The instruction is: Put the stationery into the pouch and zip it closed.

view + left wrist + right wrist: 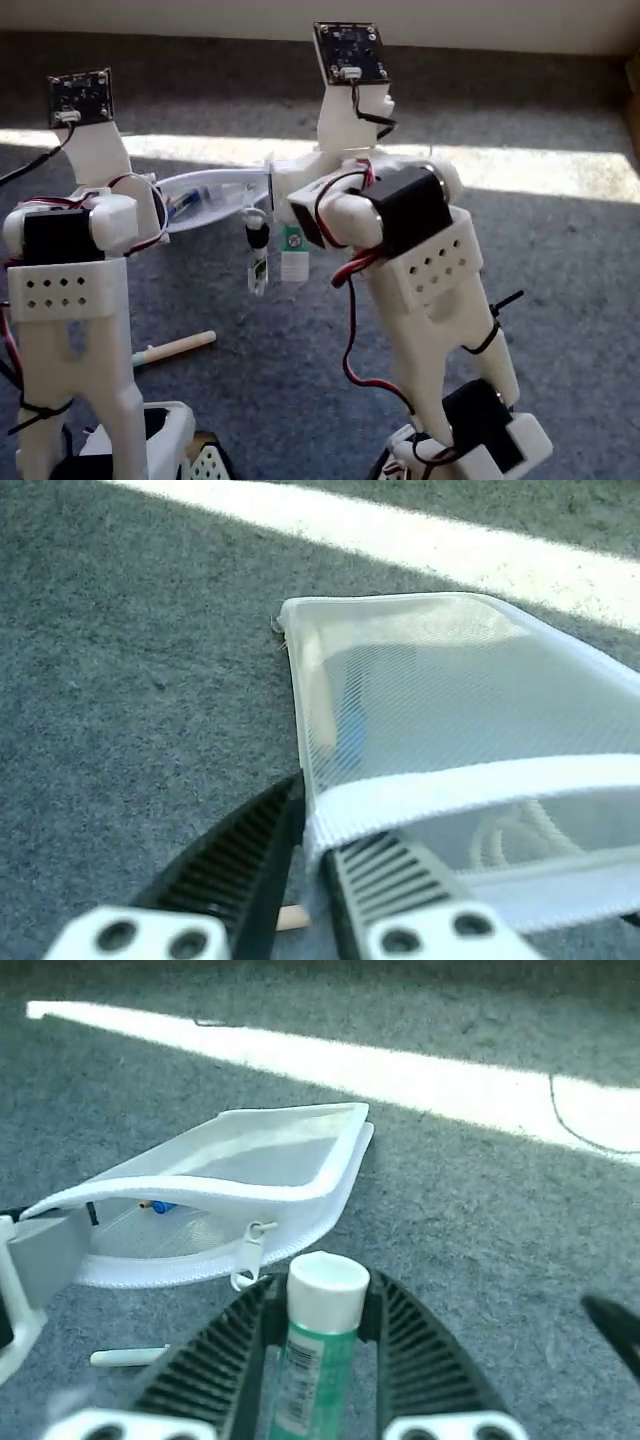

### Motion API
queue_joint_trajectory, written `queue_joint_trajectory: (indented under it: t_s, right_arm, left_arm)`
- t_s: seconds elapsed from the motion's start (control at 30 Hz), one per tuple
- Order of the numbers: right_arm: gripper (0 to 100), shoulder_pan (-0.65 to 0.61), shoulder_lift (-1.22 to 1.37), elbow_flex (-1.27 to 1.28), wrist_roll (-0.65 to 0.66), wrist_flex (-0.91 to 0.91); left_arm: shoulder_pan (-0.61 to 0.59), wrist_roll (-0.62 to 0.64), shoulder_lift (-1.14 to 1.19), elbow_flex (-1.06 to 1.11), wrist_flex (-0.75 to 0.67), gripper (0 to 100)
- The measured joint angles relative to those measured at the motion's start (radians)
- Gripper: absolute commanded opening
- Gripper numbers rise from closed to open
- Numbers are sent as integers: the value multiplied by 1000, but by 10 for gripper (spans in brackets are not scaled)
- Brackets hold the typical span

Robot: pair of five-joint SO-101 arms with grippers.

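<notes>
The grey carpet (570, 270) is lying under everything. On it, the white mesh pouch (262, 1156) is stretching with its long axis sideways between the two arms, its mouth gaping upward and toward the robot's near side. The left gripper (310, 825) is pinching the pouch's rim band. The right gripper (318, 1295) is clamping a green glue stick (310, 1360) lengthwise, its white cap pointing up. A cream stick (178, 347) is lying near the left arm. A small blue item (163, 1205) is sitting inside the pouch.

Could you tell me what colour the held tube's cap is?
The cap is white, the tube green; clearest in the right wrist view.
</notes>
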Motion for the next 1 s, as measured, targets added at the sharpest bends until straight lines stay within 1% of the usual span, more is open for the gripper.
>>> queue_joint_trajectory:
  t_s: [0.13, 0.83, 1.0]
  right_arm:
    - [63, 0, -34, 0, 0, -6]
    - [63, 0, -71, -2, 0, -321]
    - [63, 0, -71, -2, 0, -359]
  left_arm:
    - [0, 0, 0, 0, 2, 11]
    - [0, 0, 0, 0, 2, 10]
    - [0, 0, 0, 14, 2, 10]
